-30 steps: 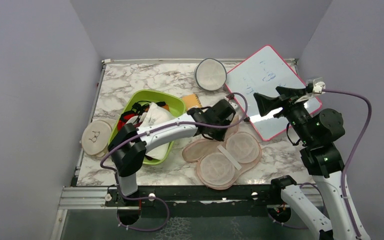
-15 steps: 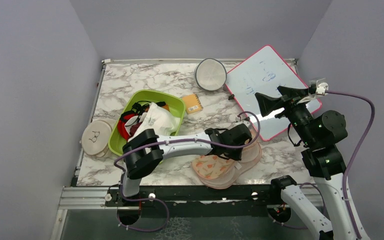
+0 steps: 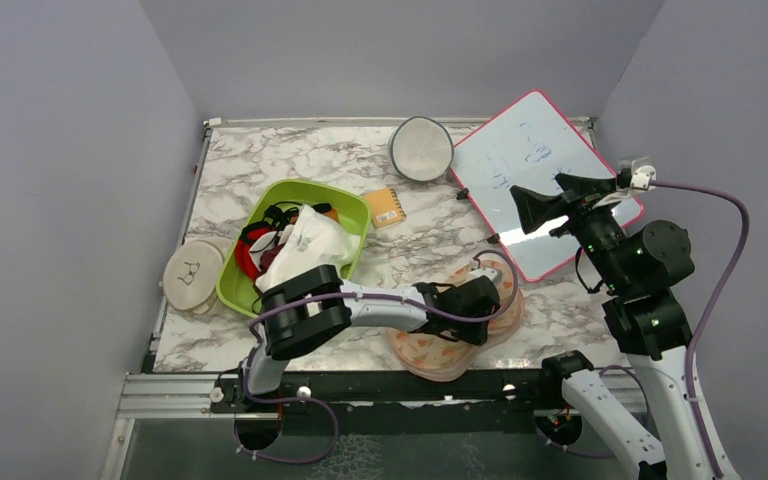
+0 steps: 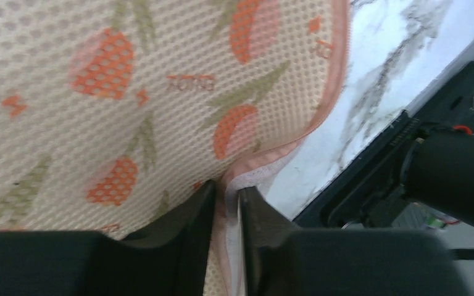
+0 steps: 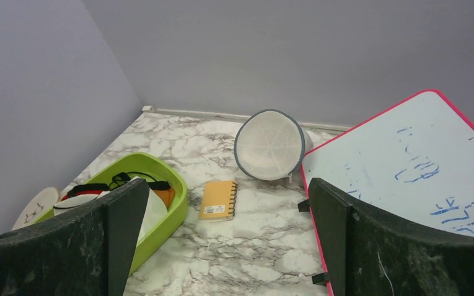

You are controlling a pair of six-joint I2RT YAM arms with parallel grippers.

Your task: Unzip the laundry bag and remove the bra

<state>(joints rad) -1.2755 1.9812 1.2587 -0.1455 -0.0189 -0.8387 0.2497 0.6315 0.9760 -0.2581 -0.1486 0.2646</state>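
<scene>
Fingers (image 4: 185, 231) of the left gripper (image 4: 226, 188) are nearly closed, pinching the pink edge of the laundry bag (image 3: 438, 352). The bag lies at the near edge of the table (image 3: 290, 160), partly folded over. It looks soft, light and floppy, so it will likely bend and slide if tugged. The firmer edge seam looks like the best place to hold. A bit of white shows at the pinch; I cannot tell if that is the bra. Tiny orange letters on the bag are too blurry to read. The right gripper (image 5: 225, 188) is up in the air, fingers wide, holding nothing. Farther back are a green tub (image 3: 312, 184), an orange notebook (image 3: 386, 207) and a whiteboard (image 3: 530, 140) with blue scribbles I cannot read.
</scene>
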